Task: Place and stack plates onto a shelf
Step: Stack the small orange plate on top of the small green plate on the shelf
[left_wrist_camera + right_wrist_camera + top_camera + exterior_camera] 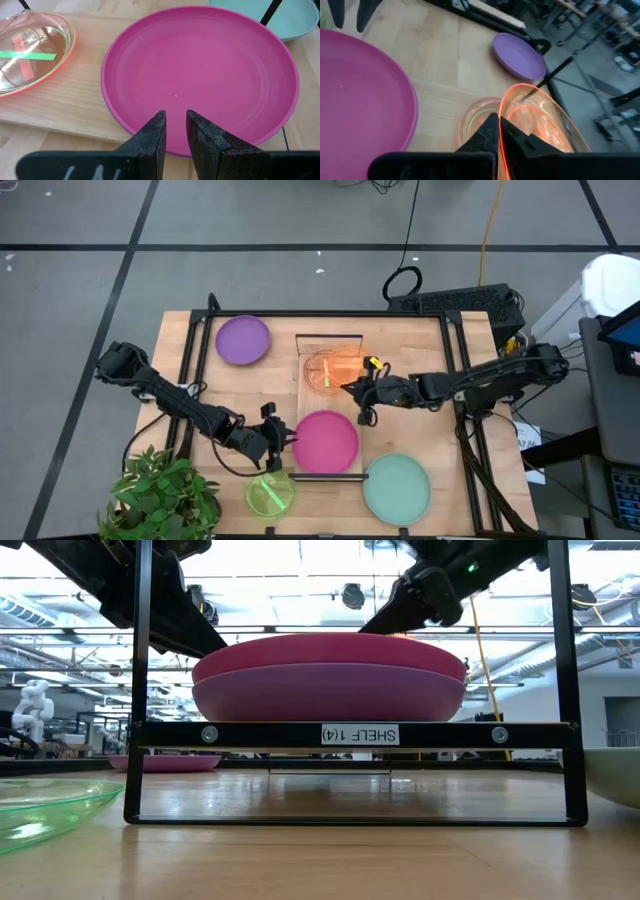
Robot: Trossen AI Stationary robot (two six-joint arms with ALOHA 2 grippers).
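The shelf [312,402] runs from near the far edge to well short of the near edge down the table's middle. A magenta plate [325,442] lies on a purple one [330,695] at its near end. My left gripper [283,435] hovers at this stack's left rim [176,132], open by a narrow gap. My right gripper [360,398] is shut on a translucent orange plate [540,120] over the shelf's far half. Below it a second translucent plate [475,120] with green tape lies on the board. My right gripper pinches the orange plate's rim [506,112] between its two fingers, coming in from the table's right. The plate is tilted, its held edge raised above the translucent plate beneath; whether its far edge rests on that plate I cannot tell.
On the table lie a purple plate [243,340] at far left, a pale teal plate [397,487] near right of the shelf, and a neon green plate [270,493] near left. A potted plant [160,495] stands at the near left corner. Black shelf posts [140,680] flank the stack.
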